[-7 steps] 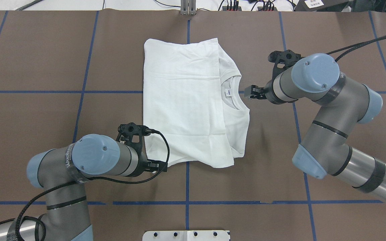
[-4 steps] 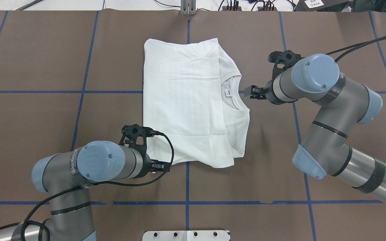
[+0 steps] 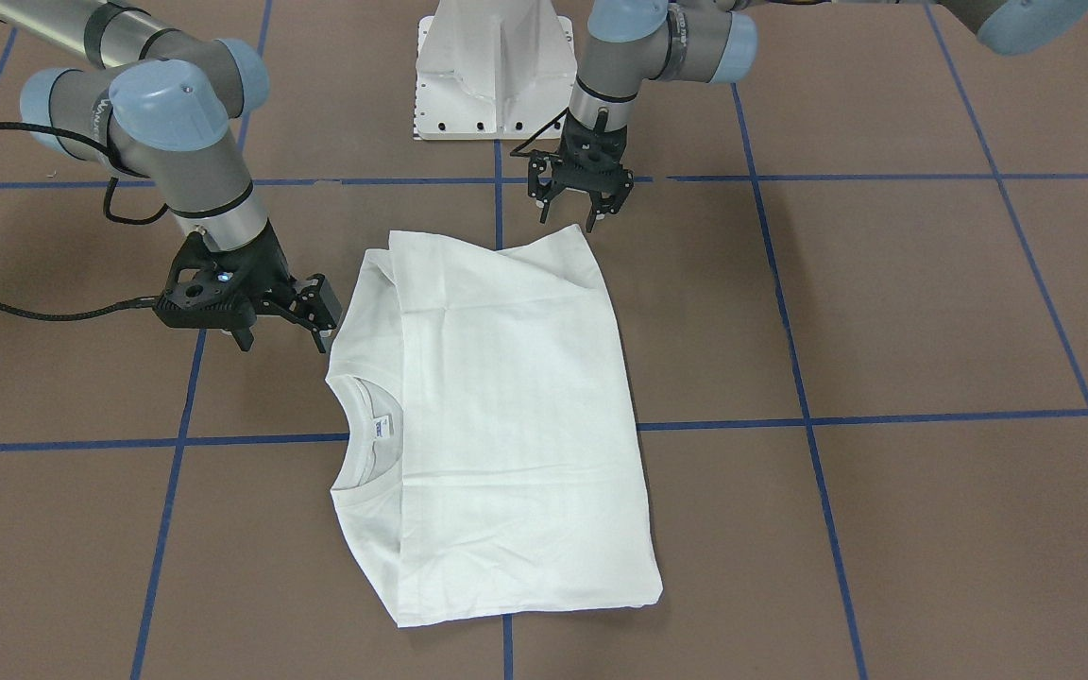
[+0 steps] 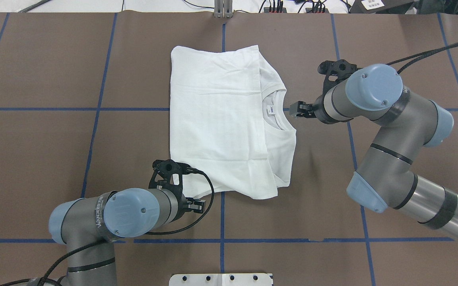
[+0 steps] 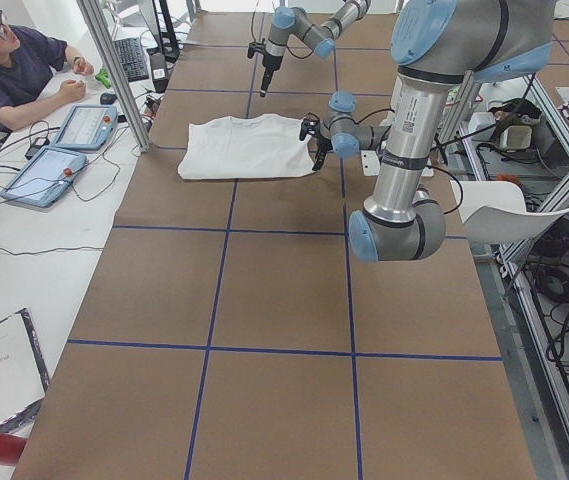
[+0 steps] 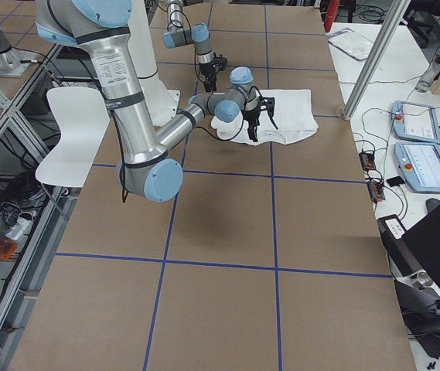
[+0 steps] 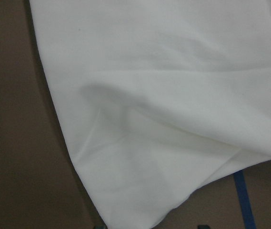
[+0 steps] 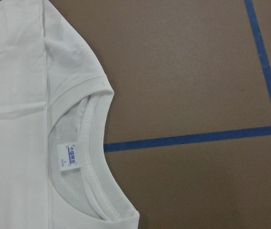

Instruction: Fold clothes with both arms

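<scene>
folded shirt mid-surface, a spread gripper at two of its edges

the shirt (image 4: 217, 119) lies flat in the middle of the surface (image 4: 34, 159), collar (image 4: 278, 113) at its right edge. the left gripper (image 3: 570, 215), jaws wide, hangs at the near-left corner. the right gripper (image 3: 320, 316), also spread, sits just right of the collar, apart from it. brown surface shows wide to left and right, narrower beyond the far edge.
</scene>
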Robot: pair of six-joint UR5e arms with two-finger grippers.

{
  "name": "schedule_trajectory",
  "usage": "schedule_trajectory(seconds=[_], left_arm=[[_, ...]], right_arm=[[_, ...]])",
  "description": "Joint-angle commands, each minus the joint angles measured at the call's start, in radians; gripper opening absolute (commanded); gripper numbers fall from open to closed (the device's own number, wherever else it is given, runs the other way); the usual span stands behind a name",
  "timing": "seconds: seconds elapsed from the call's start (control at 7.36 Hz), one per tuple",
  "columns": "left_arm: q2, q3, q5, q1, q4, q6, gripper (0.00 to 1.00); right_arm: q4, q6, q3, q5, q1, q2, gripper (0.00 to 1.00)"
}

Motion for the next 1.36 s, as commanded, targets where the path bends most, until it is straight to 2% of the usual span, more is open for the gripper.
schedule_trajectory(seconds=[0.0, 0.68, 0.95, 1.22], left_arm=[[-0.005, 0.001, 0.013, 0.005, 0.000, 0.002, 0.62], [0.001, 0.004, 0.018, -0.017, 0.000, 0.002, 0.59], [0.001, 0.006, 0.036, -0.017, 0.002, 0.002, 0.50], [-0.001, 0.018, 0.036, -0.014, 0.002, 0.001, 0.50]], right_arm=[[0.001, 0.000, -0.001, -0.001, 0.000, -0.001, 1.00], [0.004, 0.000, 0.000, 0.001, 0.000, -0.001, 1.00], [0.004, 0.000, 0.000, 0.001, 0.000, -0.001, 1.00], [0.004, 0.000, -0.001, -0.001, 0.000, -0.001, 1.00]])
